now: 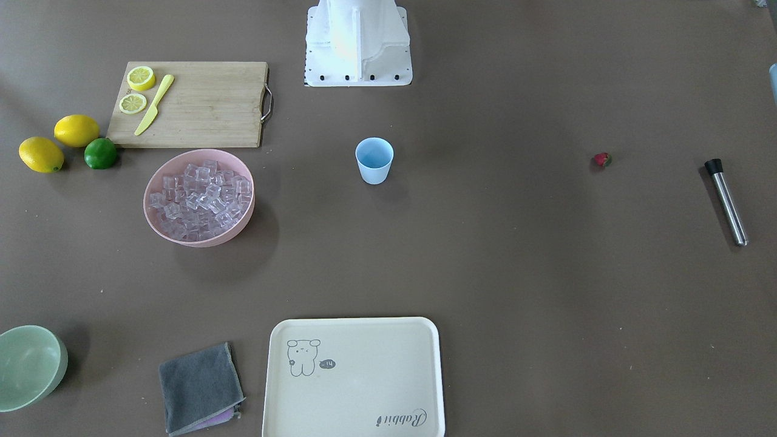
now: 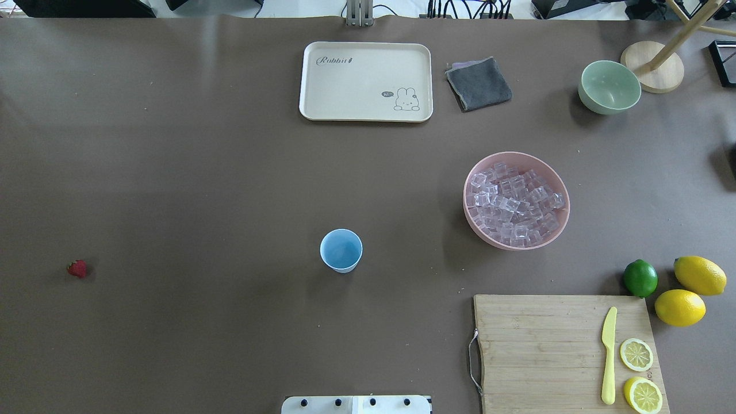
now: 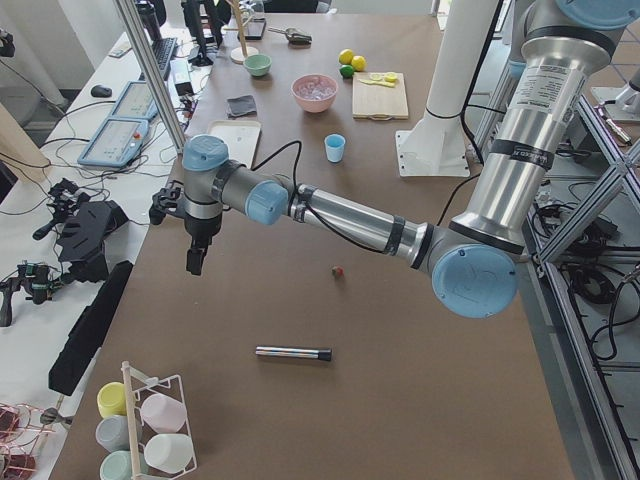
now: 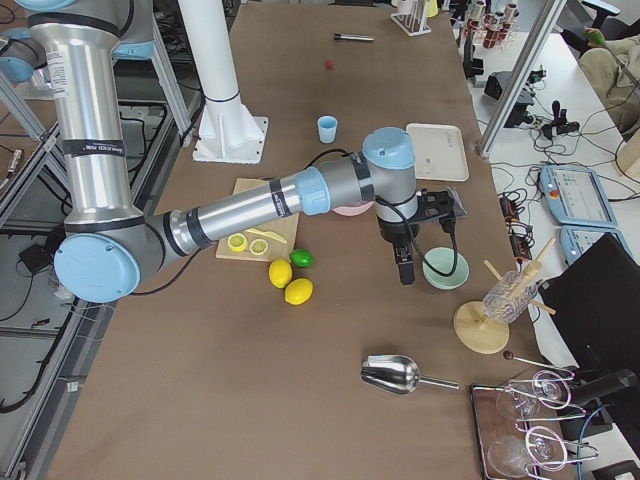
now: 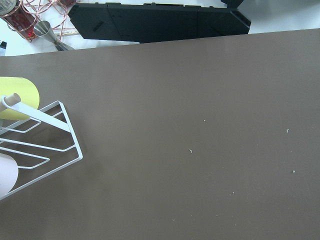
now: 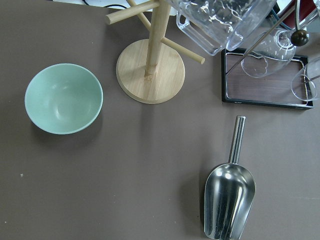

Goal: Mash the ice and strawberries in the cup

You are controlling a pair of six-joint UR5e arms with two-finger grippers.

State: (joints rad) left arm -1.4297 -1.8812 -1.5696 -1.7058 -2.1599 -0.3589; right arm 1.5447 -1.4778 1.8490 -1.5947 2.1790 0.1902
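The light blue cup (image 1: pixel 374 160) (image 2: pixel 341 250) stands upright and empty in the middle of the table. Ice (image 1: pixel 200 194) (image 2: pixel 514 201) fills a pink bowl (image 2: pixel 517 244) on the robot's right. One tiny strawberry (image 1: pixel 601 159) (image 2: pixel 77 268) lies alone far to the robot's left. Only the side views show the grippers. My left gripper (image 3: pixel 195 258) hangs over the table's left end, well past the strawberry (image 3: pixel 338 271). My right gripper (image 4: pixel 405 268) points down near the green bowl (image 4: pixel 443 268). I cannot tell whether either is open or shut.
A metal muddler (image 1: pixel 726 202) lies beyond the strawberry. A cutting board (image 1: pixel 200 103) holds lemon pieces and a yellow knife, with lemons and a lime (image 1: pixel 101 153) beside it. A tray (image 1: pixel 355 376) and grey cloth (image 1: pixel 200 385) lie across the table. A scoop (image 6: pixel 229 195) and wooden stand (image 6: pixel 150 70) sit at the right end.
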